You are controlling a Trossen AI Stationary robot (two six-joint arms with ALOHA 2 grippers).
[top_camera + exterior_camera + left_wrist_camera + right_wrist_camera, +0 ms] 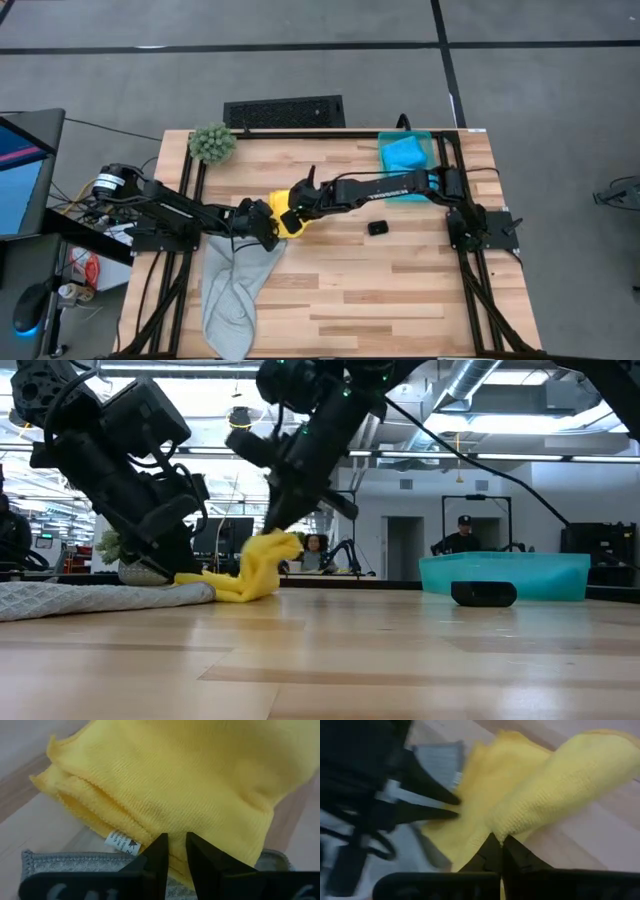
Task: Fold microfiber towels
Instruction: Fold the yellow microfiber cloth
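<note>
A yellow towel (290, 222) lies bunched in the middle of the table, partly on a pale grey towel (235, 285) that spreads toward the near left edge. My left gripper (175, 851) is shut on the yellow towel's left side, low by the table (180, 565). My right gripper (501, 842) is shut on the yellow towel's right part and holds it raised (272, 548). A blue towel (403, 152) lies in a teal bin at the far right. My left gripper pinches the yellow towel's layered edge (175, 827) between its two fingers, slanting down from the table's left. Several layers show there. That end lies low on the grey towel (60, 862). My right gripper pinches a bulging fold of the yellow towel (509, 827) between its shut fingertips, slanting down from the table's right. The held fold is lifted off the table. The cloth slopes down slack from it toward my left gripper's fingers (442, 806).
A small black block (377, 228) sits on the wood right of the grippers. The teal bin (505, 575) stands at the far right, and a fuzzy green plant (212, 143) at the far left corner. Bare wood lies along the near right.
</note>
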